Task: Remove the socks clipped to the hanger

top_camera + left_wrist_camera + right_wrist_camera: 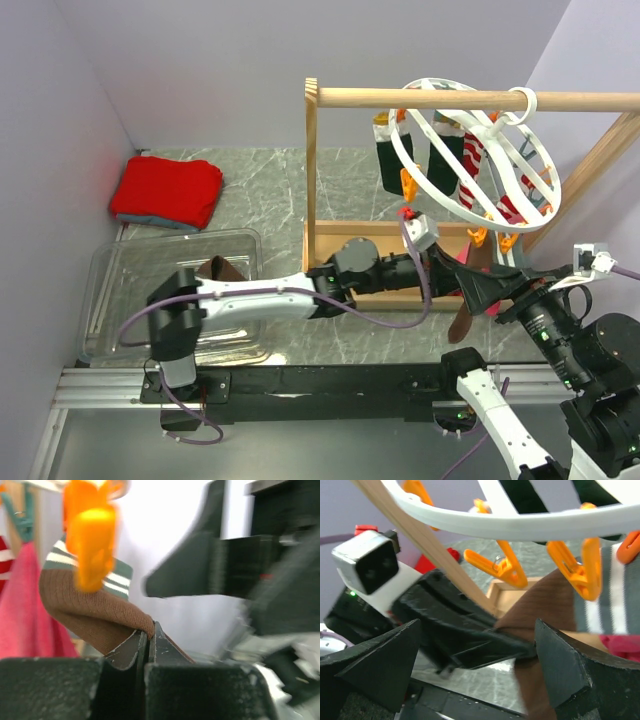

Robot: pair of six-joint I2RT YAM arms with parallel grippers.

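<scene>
The white ring hanger (pixel 500 130) hangs by its hook from the wooden rail (pixel 420 98), with dark green socks (pixel 388 158) and red-and-white striped socks (pixel 515 205) clipped under it. My left gripper (pixel 150 630) is shut on the brown end of a sock (pixel 90 610); its grey-and-white striped cuff sits under an orange clip (pixel 90 540). From above, the left gripper (pixel 478 285) reaches below the ring and the brown sock (pixel 462 322) hangs beneath it. My right gripper (pixel 475 665) stands open, its fingers either side of the left gripper (pixel 465 630) and the brown sock (pixel 550 605).
A wooden frame (pixel 312 180) carries the rail, its base (pixel 330 262) on the marble table. A clear plastic tub (pixel 130 290) at the left holds a brown-ended sock (pixel 222 268). A folded red cloth (pixel 168 192) lies behind it. A pink cloth (pixel 25 615) hangs from a teal clip (pixel 22 515).
</scene>
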